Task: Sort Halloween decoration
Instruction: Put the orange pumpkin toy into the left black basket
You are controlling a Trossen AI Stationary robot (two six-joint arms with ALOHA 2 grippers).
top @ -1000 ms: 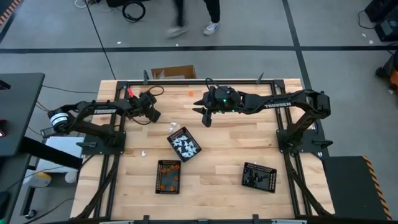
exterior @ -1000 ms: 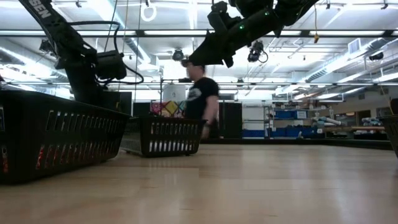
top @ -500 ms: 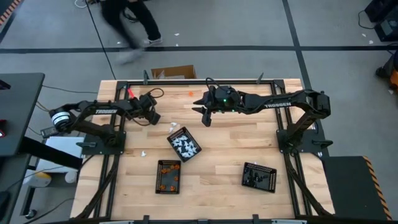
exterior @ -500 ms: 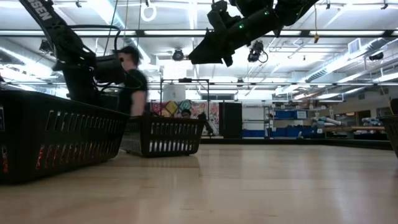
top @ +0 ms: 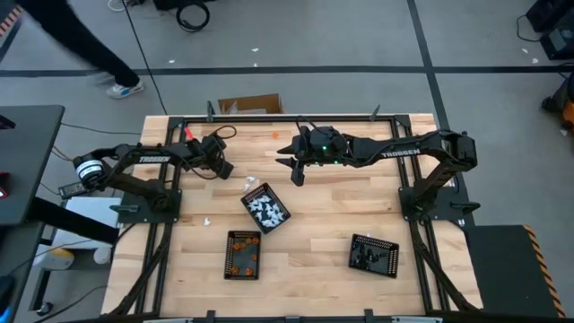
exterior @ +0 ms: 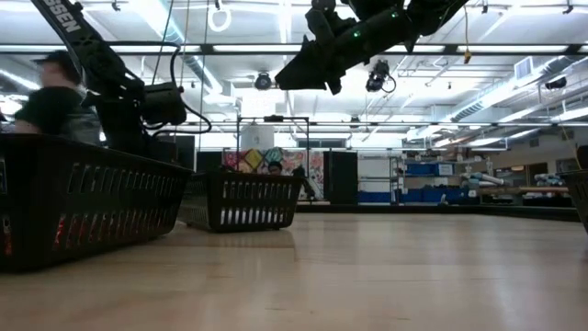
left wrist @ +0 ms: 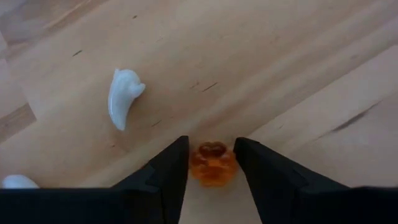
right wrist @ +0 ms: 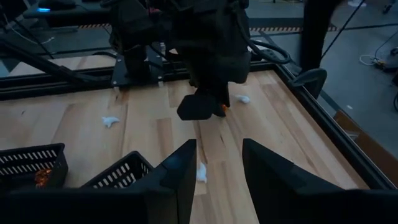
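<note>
Orange pumpkin piece near the table's far left corner now sits between my narrowing left gripper fingers, not yet pinched; right gripper hovers part-spread, empty.

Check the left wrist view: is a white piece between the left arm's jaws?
No. An orange piece sits between them; the white piece lies apart on the table.

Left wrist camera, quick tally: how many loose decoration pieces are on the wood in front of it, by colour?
Orange piece: 1, at the left pincer
White pieces: 2, the second cut off by the picture's edge
Total: 3
</note>
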